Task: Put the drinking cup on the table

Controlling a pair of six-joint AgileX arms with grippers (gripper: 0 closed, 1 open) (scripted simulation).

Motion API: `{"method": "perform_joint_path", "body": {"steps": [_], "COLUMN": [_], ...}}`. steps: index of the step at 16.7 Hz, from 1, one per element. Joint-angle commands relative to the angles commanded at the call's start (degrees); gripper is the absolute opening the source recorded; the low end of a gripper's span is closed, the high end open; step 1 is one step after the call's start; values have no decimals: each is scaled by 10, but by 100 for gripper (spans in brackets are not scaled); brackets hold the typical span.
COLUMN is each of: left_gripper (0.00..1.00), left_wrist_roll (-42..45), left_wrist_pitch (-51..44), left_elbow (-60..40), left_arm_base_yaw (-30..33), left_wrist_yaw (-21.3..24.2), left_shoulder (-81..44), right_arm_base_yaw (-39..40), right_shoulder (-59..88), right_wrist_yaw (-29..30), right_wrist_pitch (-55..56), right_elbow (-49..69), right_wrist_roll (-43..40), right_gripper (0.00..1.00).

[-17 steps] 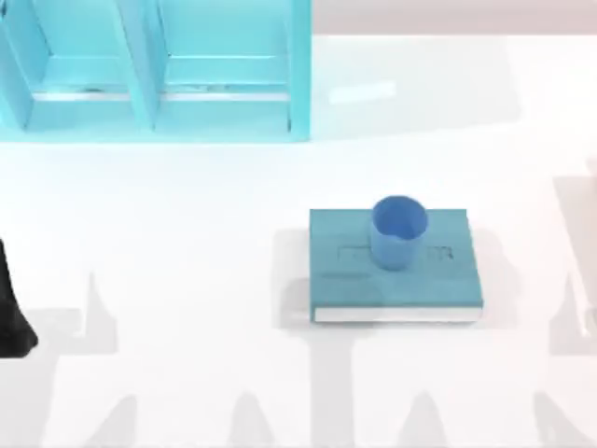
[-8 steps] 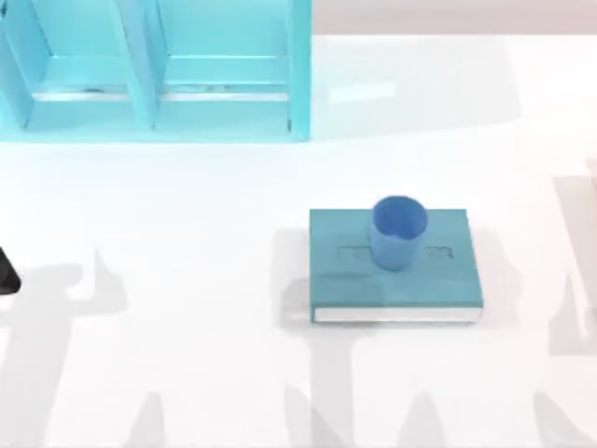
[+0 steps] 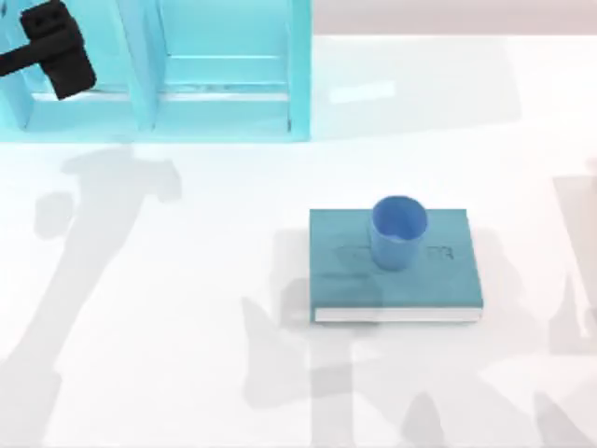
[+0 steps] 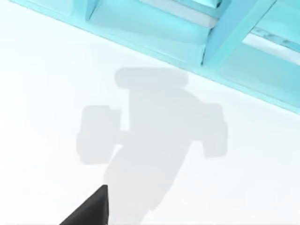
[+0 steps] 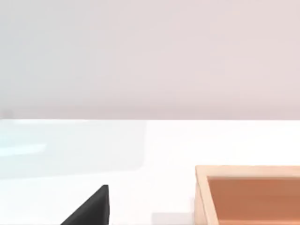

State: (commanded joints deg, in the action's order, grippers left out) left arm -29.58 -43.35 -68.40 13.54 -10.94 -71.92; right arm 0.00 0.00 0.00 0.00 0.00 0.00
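The drinking cup (image 3: 398,231) is seen upright, its open mouth up, standing on the teal book (image 3: 395,271), toward the book's far edge and about midway along its width. The book lies flat on the table (image 3: 187,308), right of the table's centre in the top view, its pale page edge turned toward the near side. The cup is not touched by any gripper.

The left gripper (image 3: 54,49) is found at the far left of the top view, raised above the table and overlapping the front of the light-blue shelf unit (image 3: 224,75). It is placed well apart from the cup, which lies to its right and nearer the front of the table. Whether its fingers are spread or closed cannot be told; nothing is seen held by it. In the left wrist view a dark fingertip (image 4: 91,208) is shown over the white table, the arm's shadow is cast on the surface below, and the shelf unit's base is seen beyond.

In the right wrist view a dark fingertip (image 5: 91,208) is seen over the table beside a wooden tray (image 5: 248,194); the state of the right gripper cannot be told
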Motion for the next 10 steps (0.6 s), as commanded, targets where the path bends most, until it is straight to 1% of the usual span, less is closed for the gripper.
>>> {"method": "perform_joint_path", "body": {"steps": [5,10], "left_gripper": [100,100], "left_wrist_roll": [-103,-174], "left_wrist_pitch": [-196,-359], "left_elbow": [-312,-591], "left_arm_base_yaw": [103,222], "left_wrist_yaw": [-26,-33], "left_shoulder": [-315,-541], "right_arm_base_yaw": [0,0], "right_shoulder": [0,0], "right_wrist_yaw": [0,0], "right_wrist_pitch": [0,0], "right_elbow": [0,0], "right_wrist_roll": [0,0], "right_gripper": [100,100]}}
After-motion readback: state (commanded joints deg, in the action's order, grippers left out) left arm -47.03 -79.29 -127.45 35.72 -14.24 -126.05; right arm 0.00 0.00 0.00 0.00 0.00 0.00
